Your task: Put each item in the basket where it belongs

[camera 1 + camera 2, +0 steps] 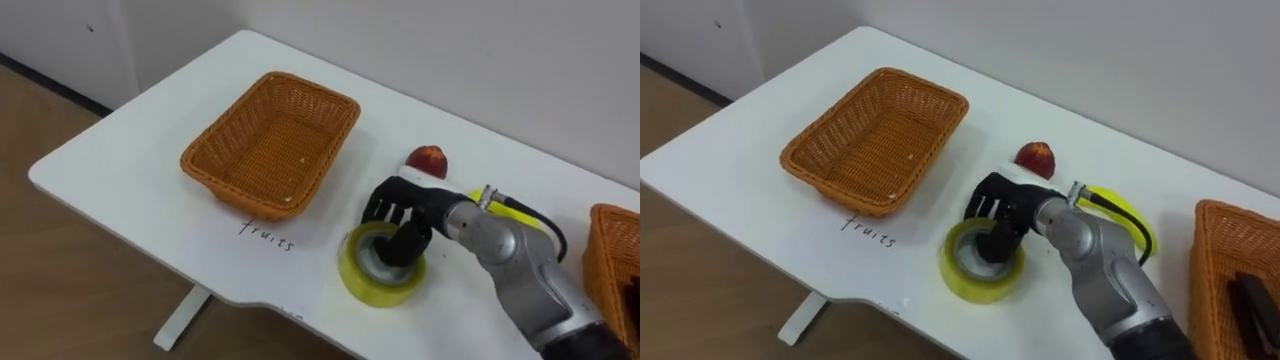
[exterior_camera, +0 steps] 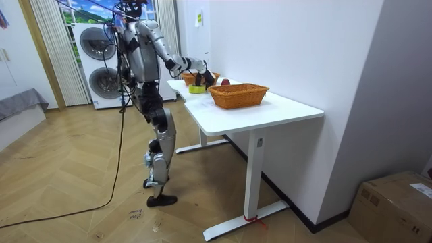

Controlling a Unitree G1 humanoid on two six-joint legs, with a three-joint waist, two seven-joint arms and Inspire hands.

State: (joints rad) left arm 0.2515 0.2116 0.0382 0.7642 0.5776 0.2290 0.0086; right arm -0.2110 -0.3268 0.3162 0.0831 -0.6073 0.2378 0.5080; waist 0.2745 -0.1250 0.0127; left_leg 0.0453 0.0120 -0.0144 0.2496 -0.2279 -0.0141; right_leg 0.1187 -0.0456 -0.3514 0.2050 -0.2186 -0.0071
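Smooth white table [image 1: 130,170] bears woven basket [image 1: 262,150], round tape roll [image 1: 365,288].

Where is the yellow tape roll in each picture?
Left eye view: the tape roll sits low, right of centre, near the table edge.
Right eye view: the roll is low, near the middle.
Room view: a small yellow spot on the table's far part, upper left of centre.
Shared landmark: the red apple close by it.

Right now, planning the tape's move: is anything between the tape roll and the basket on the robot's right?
Nothing visible blocks it. The right hand is at the tape roll; the table between it and the right basket is bare, the yellow object lying farther back.
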